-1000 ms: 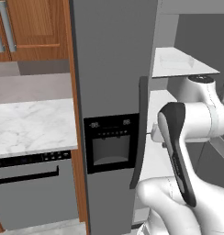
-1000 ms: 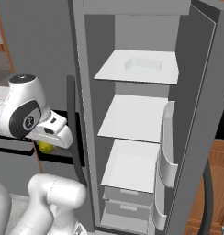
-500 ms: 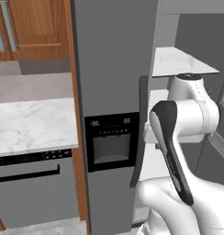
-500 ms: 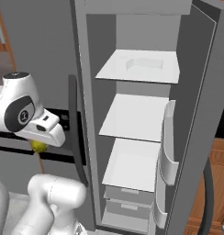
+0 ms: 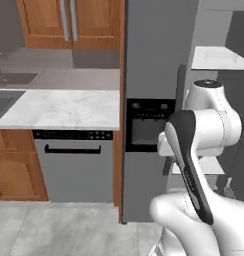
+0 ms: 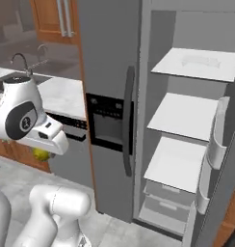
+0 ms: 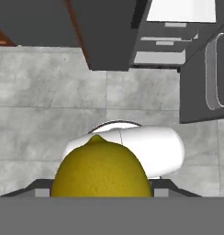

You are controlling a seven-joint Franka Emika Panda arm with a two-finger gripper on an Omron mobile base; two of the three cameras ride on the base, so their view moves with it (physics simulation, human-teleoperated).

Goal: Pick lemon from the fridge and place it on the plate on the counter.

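- Holding the lemon (image 7: 101, 169), the gripper (image 7: 101, 190) is closed on it, with the fruit sitting between the fingertips at the bottom of the hand view and pointing down at the grey tiled floor (image 7: 40, 101).
- The lemon is a dull yellow-olive oval with a finely pitted skin and a small pointed nub at its top end; it hides most of the fingers.
- In the right base view a small patch of the lemon (image 6: 41, 154) peeks out under the white hand, which hangs low, left of the fridge (image 6: 110, 72) and in front of the dishwasher (image 6: 71, 149).
- The fridge stands open on its right side, with bare white shelves (image 6: 184, 116) inside and drawers below; its closed dark grey door carries a black dispenser panel (image 6: 106, 123) and a long vertical handle (image 6: 128, 120).
- The counter (image 5: 64, 107) of white veined marble lies left of the fridge, with a sink (image 5: 4, 100) at its far left and wooden cabinets (image 5: 69, 22) above.
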